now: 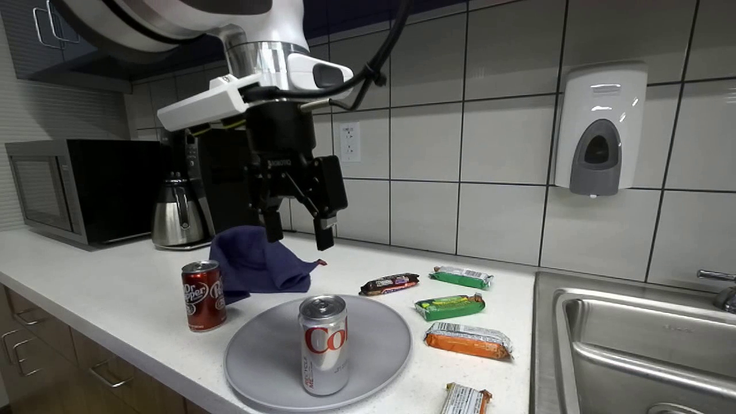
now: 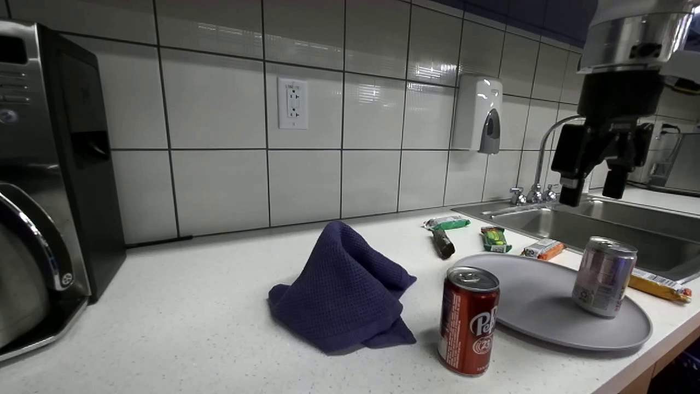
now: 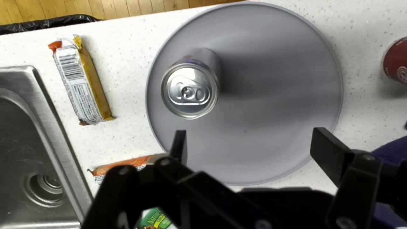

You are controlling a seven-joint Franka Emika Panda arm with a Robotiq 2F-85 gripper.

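Note:
My gripper (image 1: 299, 234) hangs above the counter with its fingers wide apart and nothing between them. Below it in the wrist view lies a round grey plate (image 3: 270, 127). A silver Coke can (image 1: 325, 351) stands upright on the plate, nearer the counter's front edge and off to one side of the gap between the fingers. Off the plate, a red Dr Pepper can (image 2: 469, 323) stands upright. A crumpled dark blue cloth (image 2: 344, 295) lies on the counter beside that can. Only part of the red can (image 3: 397, 62) shows in the wrist view.
Several wrapped bars lie between plate and sink, among them a green bar (image 1: 450, 307), an orange bar (image 1: 468, 340) and a yellow bar (image 3: 82, 82). A steel sink (image 1: 546, 345) borders them. A coffee maker (image 2: 65, 164), microwave (image 1: 109, 190) and soap dispenser (image 1: 601, 126) line the back.

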